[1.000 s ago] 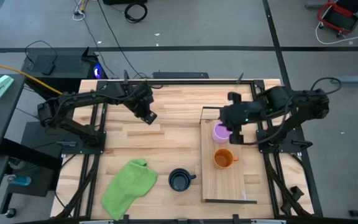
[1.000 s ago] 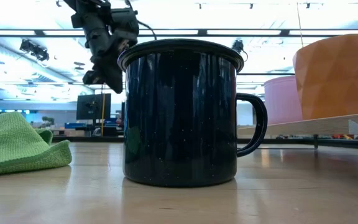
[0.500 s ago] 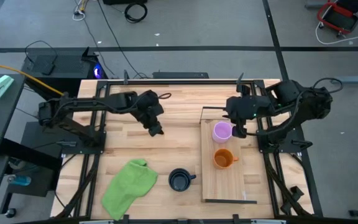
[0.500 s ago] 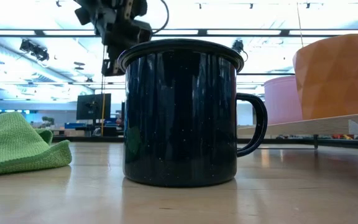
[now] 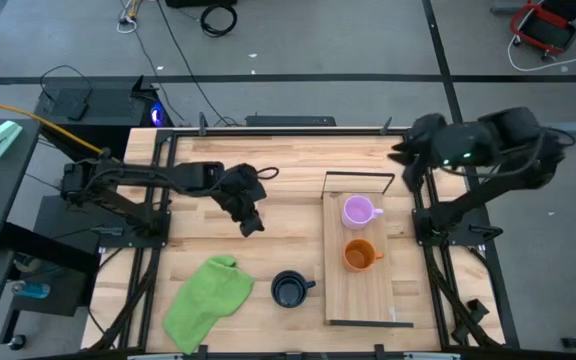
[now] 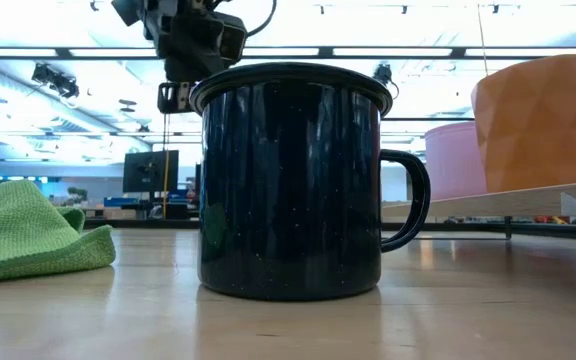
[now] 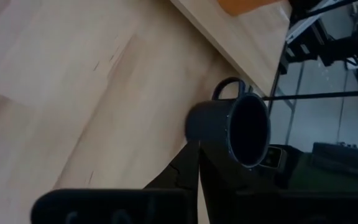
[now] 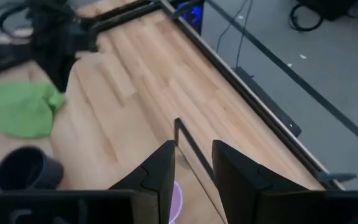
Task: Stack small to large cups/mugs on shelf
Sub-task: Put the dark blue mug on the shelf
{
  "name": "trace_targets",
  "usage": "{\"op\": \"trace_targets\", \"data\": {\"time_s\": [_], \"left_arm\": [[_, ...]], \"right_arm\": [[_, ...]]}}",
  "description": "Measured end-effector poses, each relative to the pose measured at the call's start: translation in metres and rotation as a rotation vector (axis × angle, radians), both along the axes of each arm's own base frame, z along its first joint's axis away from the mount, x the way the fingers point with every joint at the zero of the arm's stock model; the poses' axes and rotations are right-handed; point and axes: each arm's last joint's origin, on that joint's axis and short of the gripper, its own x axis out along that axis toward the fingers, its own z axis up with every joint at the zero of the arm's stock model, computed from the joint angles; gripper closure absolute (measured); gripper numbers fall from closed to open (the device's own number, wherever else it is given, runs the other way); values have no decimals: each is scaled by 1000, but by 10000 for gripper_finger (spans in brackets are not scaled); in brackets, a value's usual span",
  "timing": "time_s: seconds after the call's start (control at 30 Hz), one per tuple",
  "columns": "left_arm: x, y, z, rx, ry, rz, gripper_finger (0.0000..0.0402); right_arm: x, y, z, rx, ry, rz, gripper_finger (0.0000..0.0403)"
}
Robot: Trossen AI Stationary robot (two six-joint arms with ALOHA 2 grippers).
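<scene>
The black mug (image 5: pixel 290 289) stands upright on the table, in front of the shelf's left side; the low view has it up close (image 6: pixel 288 180). The purple mug (image 5: pixel 356 211) and the orange mug (image 5: pixel 360 255) stand on the shelf (image 5: pixel 368 297), purple nearer the far end. My left gripper (image 5: pixel 253 224) hangs shut above the table, far-left of the black mug (image 7: pixel 232 127). My right gripper (image 5: pixel 405 152) is open, raised near the table's far right corner, beyond the shelf's far end.
A crumpled green cloth (image 5: pixel 208 300) lies near the table's near left edge. The shelf has black wire frames at its far end (image 5: pixel 360 175) and near end (image 5: pixel 368 322). Bare planks lie between the left gripper and the black mug.
My right gripper has drawn away from the purple mug, up and toward the table's far right corner; the mug stays on the shelf. My left gripper has moved toward the near edge and right, closer to the black mug.
</scene>
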Motion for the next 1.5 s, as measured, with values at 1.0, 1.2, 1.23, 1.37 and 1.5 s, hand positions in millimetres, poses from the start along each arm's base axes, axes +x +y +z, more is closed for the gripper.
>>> {"op": "trace_targets", "data": {"time_s": [1.0, 1.2, 1.23, 1.37, 1.5], "left_arm": [[66, -107, 32, 209, 289, 240, 377], [82, -117, 38, 222, 397, 206, 363], [85, -120, 36, 205, 407, 196, 359], [86, -131, 22, 114, 494, 222, 339], [77, -147, 14, 20, 608, 370, 320]], "right_arm": [[-104, -14, -89, 217, -212, 176, 288], [-104, -13, -89, 207, -202, 210, 288], [-103, -13, -89, 204, -199, 212, 288], [-103, -13, -89, 201, -196, 220, 288], [-103, -12, -89, 216, -193, 236, 288]]}}
